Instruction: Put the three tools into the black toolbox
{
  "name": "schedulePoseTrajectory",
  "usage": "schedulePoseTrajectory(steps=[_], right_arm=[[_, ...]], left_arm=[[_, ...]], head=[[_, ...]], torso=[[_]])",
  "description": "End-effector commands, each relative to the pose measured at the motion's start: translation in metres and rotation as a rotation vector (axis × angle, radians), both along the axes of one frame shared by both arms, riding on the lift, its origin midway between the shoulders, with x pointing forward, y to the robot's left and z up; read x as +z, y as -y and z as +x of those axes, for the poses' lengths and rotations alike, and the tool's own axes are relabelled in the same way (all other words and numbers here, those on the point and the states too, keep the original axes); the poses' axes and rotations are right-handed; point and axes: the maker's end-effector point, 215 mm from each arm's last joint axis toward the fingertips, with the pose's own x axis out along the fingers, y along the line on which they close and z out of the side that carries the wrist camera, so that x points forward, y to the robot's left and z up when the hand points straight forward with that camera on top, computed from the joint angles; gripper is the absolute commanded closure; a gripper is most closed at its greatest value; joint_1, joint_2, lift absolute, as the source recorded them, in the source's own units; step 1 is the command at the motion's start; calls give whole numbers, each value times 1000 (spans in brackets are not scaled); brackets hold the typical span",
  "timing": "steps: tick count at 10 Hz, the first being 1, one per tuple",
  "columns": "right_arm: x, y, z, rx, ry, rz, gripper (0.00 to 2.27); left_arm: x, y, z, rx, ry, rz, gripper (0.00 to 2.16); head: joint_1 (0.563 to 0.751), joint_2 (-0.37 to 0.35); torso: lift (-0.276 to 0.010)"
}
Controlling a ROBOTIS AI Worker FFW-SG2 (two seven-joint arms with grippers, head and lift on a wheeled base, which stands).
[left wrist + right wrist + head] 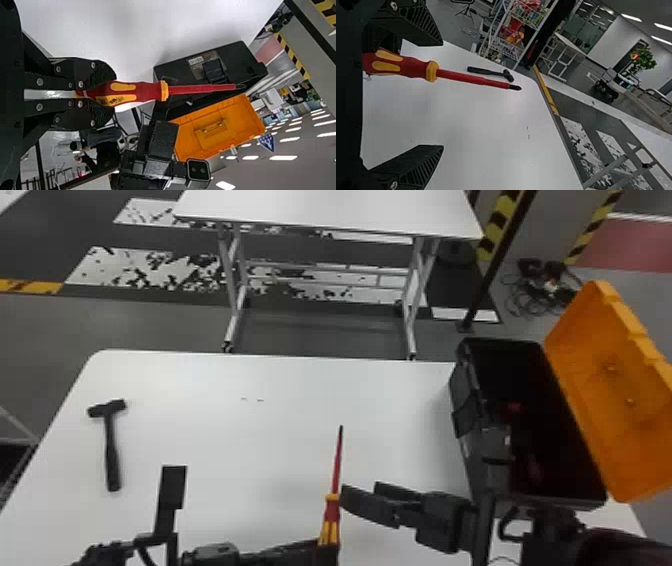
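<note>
My left gripper point(325, 546) holds the red-and-yellow screwdriver point(336, 470) by its handle, shaft pointing away over the table. In the left wrist view, the left gripper point(112, 95) is shut on the handle of the screwdriver point(190, 89). Just right of the handle is my right gripper point(361, 491), open; in the right wrist view the right gripper point(440, 94) has its fingers wide apart, with the screwdriver point(466, 77) nearer one of them. A black hammer point(111, 445) lies at the table's left. The black toolbox point(475, 415) stands open at the right, small reddish parts dimly visible inside.
The toolbox's orange lid point(615, 390) leans open on its right side. The white work table point(225, 430) carries the hammer and toolbox. Beyond its far edge stands another white table point(325, 210). Cables point(542, 285) lie on the floor behind the toolbox.
</note>
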Motion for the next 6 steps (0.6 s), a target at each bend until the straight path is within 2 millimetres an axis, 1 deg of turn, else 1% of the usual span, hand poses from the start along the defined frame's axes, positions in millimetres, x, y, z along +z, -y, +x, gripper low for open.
schedulePoseTrajectory(steps=[1,4,5,6], right_arm=[[0,-10,-1,9,-8,18,83],[1,-25,-2,13,-14,45,83],[6,-28,-2,23,-11,90,215],[13,-29,-2,40,9,119,1163]], left_arm=[[0,10,-7,-22,-4,-2,1173],[-3,18,-14,-45,-10,1,1173],[-5,21,-15,-51,-11,7,1173],[-6,24,-15,-54,-8,8,1173]], head=[[695,-61],[695,-50],[695,-47],[695,-46]], torso=[[-51],[-51],[-51],[-51]])
